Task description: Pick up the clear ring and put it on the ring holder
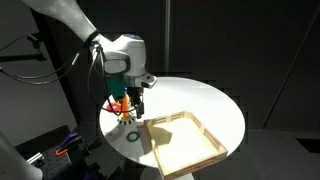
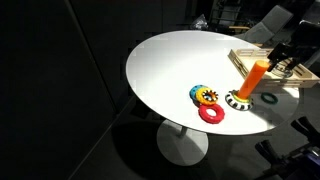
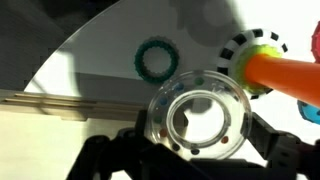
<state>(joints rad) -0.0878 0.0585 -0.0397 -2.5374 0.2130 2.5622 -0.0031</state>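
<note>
While the gripper (image 3: 197,140) clamps the clear ring (image 3: 197,117), centre its hole over the peg of the ring holder (image 3: 285,72), lower straight, then release.

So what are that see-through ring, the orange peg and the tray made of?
The clear ring looks like glossy transparent plastic: the surface behind shows through and its rim catches highlights. The orange peg seems smooth opaque plastic, evenly coloured. The tray looks like pale bare wood, though no grain is discernible.
</note>
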